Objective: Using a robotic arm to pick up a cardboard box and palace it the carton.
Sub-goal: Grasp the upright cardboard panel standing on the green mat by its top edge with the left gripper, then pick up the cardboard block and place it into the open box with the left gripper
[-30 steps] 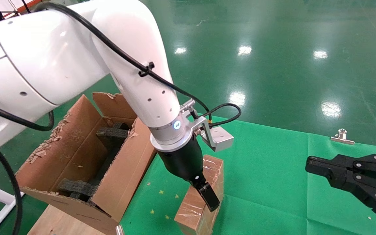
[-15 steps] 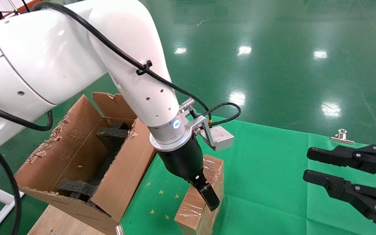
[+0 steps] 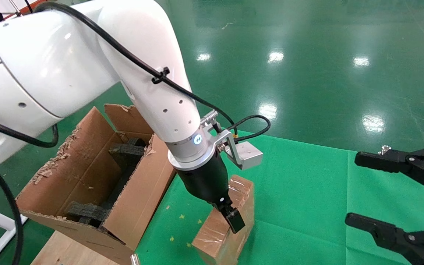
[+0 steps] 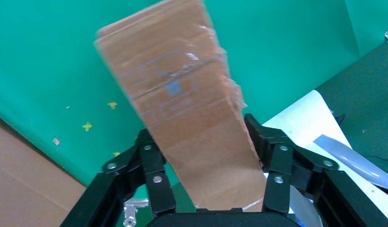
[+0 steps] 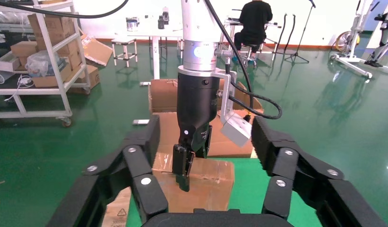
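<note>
The small taped cardboard box (image 3: 217, 235) lies lengthwise on the green mat (image 3: 300, 191), near its front left. My left gripper (image 3: 228, 222), on the robotic arm (image 3: 160, 99), is closing on the box's long sides; one finger (image 3: 236, 221) shows, the other is hidden behind the box. In the left wrist view the box (image 4: 192, 118) fills the space between the fingers (image 4: 151, 163). The large carton (image 3: 138, 198) with ragged flaps and black foam (image 3: 125, 151) stands just left of the box. My right gripper (image 3: 352, 188) is open wide and empty at the right; it faces the box (image 5: 203, 184).
A silver clip (image 3: 383, 148) sits at the mat's far right, partly behind my right gripper's upper finger. Small yellow scraps (image 3: 181, 216) lie on the mat between carton and box. Bare wood (image 3: 68, 250) shows under the carton. Beyond the mat is shiny green floor.
My right gripper has gone from shut to wide open. My left gripper has shifted slightly, and the box's near end has turned a little to the left.
</note>
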`<state>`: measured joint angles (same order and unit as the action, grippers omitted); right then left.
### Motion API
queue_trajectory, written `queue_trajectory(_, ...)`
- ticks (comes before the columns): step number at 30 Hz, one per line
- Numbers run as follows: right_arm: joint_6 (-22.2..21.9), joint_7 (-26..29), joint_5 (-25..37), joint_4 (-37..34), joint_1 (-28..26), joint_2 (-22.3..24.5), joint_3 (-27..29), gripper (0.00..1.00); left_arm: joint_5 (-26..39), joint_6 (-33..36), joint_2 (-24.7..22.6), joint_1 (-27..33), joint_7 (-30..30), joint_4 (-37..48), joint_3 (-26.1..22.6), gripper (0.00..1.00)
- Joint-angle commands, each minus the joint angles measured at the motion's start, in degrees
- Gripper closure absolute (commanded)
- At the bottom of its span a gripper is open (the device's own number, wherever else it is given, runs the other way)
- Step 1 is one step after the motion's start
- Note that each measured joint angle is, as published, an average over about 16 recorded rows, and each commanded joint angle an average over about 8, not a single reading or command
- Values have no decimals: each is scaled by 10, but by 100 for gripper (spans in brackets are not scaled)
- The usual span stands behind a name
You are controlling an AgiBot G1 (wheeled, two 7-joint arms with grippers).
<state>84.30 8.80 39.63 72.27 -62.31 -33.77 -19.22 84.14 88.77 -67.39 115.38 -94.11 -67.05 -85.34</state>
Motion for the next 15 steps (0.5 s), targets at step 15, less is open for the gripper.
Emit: queue_trajectory(15,0,0,0,0,0,0,0,0,-5,-6,8,6,0,4,7,100)
